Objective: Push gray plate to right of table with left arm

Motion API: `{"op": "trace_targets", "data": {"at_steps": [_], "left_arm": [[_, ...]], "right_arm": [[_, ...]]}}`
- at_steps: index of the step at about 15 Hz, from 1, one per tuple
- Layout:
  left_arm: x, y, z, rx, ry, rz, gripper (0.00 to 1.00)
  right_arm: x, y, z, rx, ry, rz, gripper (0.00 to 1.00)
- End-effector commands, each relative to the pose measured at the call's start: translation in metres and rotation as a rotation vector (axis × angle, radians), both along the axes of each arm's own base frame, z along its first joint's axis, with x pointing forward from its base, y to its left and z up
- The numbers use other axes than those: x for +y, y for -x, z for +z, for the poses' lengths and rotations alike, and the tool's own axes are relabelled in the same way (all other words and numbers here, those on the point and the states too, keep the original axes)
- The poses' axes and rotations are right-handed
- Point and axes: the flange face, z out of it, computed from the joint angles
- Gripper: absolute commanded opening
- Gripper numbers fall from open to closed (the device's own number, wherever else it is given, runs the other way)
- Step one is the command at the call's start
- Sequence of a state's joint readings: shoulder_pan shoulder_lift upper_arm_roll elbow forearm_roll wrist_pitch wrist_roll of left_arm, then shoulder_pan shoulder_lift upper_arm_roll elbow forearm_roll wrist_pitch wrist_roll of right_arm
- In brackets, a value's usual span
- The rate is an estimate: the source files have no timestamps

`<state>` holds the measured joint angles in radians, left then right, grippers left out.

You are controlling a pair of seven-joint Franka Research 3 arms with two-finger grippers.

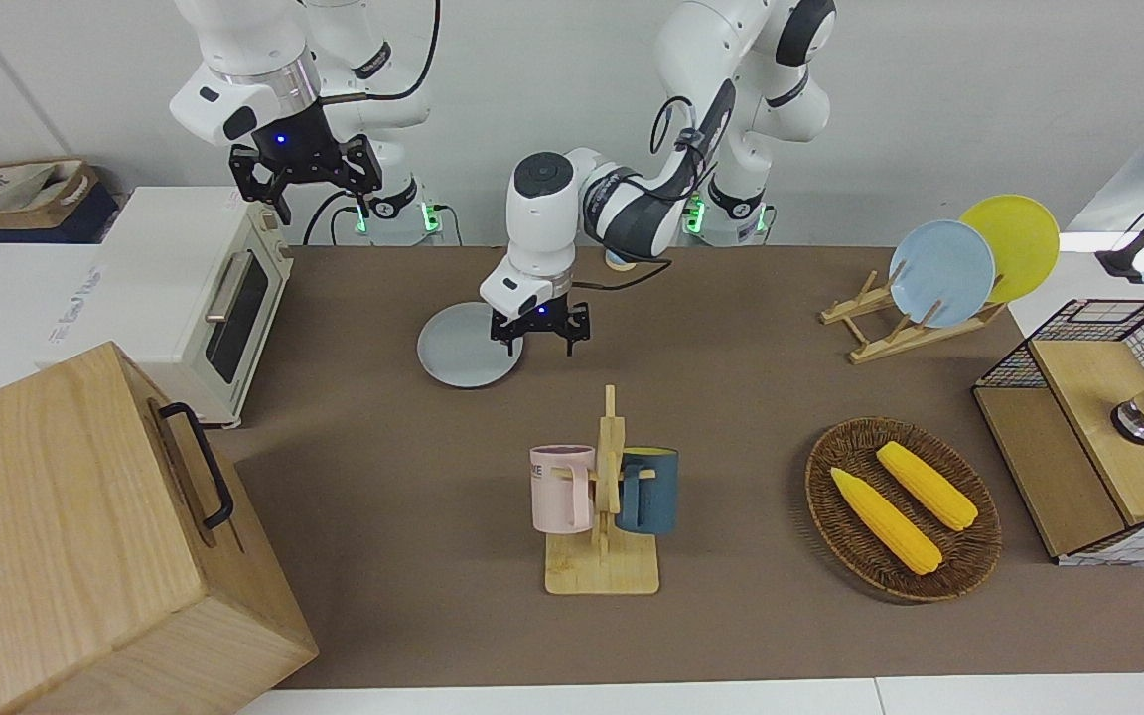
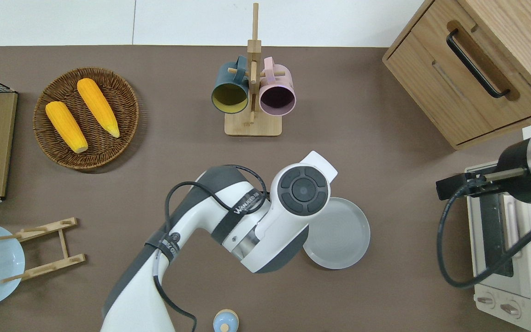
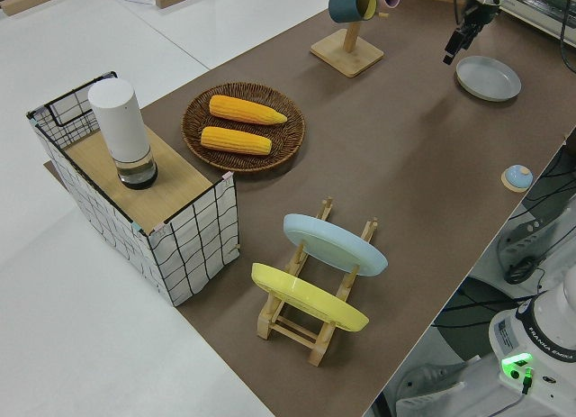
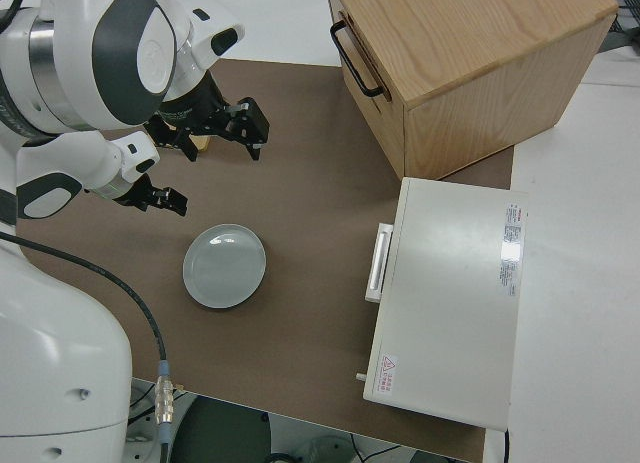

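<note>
Tabletop (image 1: pixel 731 616): long brown surface, white border on all sides but the robots' edge.
Wooden cabinet (image 1: pixel 85 536): sits at the corner farthest from the robots, at the right arm's end, black handle showing.
Toaster oven (image 1: pixel 195 288): white, along the edge at the right arm's end, nearer the robots than the cabinet.
Left arm (image 2: pixel 228 230): reaching in from the robots' edge, bent over the middle of the tabletop.
Right arm (image 1: pixel 264 89): parked.
Basket (image 1: pixel 902 508): wicker, two corn cobs in it, toward the left arm's end.
Gray plate (image 1: pixel 463 348): flat on the tabletop, in the half toward the right arm's end, closer to the robots' edge than the opposite edge, well apart from the toaster oven. Nothing touches it.
Mug stand (image 1: pixel 604 526): wooden, pink and dark blue mugs hung on it, toward the edge farthest from the robots.
Left gripper (image 1: pixel 542 346): up off the surface, fingers spread wide and gripping nothing, clear of the plate's rim on the side toward the left arm's end.
Right gripper (image 1: pixel 319 191): fingers spread, nothing between them.
</note>
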<state>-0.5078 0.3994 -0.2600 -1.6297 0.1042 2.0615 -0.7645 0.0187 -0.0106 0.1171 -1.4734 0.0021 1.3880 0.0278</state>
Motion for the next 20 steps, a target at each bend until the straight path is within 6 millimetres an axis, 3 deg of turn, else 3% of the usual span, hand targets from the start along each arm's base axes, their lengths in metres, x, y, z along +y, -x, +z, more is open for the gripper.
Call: {"op": "trace_targets", "data": {"at_steps": [1,6,9,12,14,17,20], "left_arm": [[0.03,-0.031,0.042,0.009,-0.044,-0.043,0.99],[0.089,-0.063,0.078,0.056,-0.08,-0.04,0.99],[0.124,-0.072,0.105,0.05,-0.081,-0.14,0.99],[0.185,-0.082,0.137,0.053,-0.109,-0.144,0.99],[0.21,-0.085,0.153,0.033,-0.11,-0.155,0.99],[0.258,-0.088,0.163,0.058,-0.123,-0.122,0.99],[0.279,-0.084,0.151,0.083,-0.14,-0.101,0.99]], "right_arm": [[-0.002,0.003,0.004,0.003,-0.009,-0.006,0.983],[-0.003,0.003,0.004,0.003,-0.009,-0.006,0.983],[-0.002,0.003,0.004,0.003,-0.009,-0.004,0.983],[-0.002,0.003,0.004,0.003,-0.009,-0.004,0.983],[-0.003,0.003,0.004,0.003,-0.009,-0.006,0.983],[-0.003,0.003,0.004,0.003,-0.009,-0.006,0.983],[-0.002,0.003,0.004,0.003,-0.009,-0.004,0.983]]}}
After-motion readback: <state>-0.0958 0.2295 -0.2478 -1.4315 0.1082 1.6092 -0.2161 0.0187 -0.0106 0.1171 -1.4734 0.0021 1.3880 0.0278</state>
